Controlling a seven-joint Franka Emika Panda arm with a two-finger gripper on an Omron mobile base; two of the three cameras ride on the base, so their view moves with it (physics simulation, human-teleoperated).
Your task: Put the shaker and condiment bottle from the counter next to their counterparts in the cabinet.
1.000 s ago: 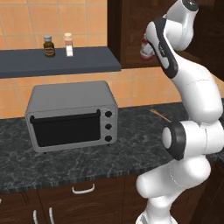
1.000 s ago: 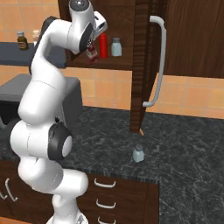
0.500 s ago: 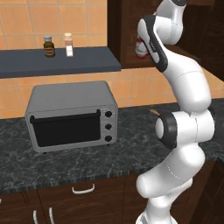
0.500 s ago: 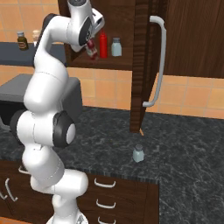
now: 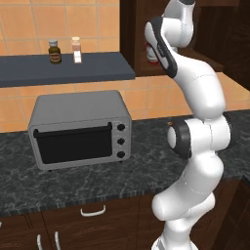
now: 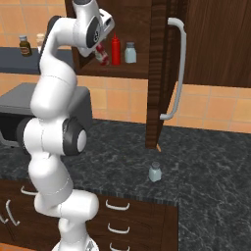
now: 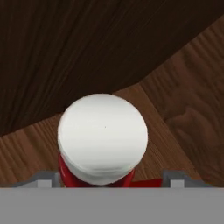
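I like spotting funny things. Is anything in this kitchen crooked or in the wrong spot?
Yes. The condiment bottle leans sideways in the cabinet beside the upright red squeeze bottle. And the little shaker sits alone on the counter, away from its twin in the cabinet.

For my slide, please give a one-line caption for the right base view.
Arm places the condiment bottle beside the red squeeze bottle in the cabinet.

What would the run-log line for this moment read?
stage: placing condiment bottle in cabinet | hand: jaws apart astride bottle | shaker: on counter
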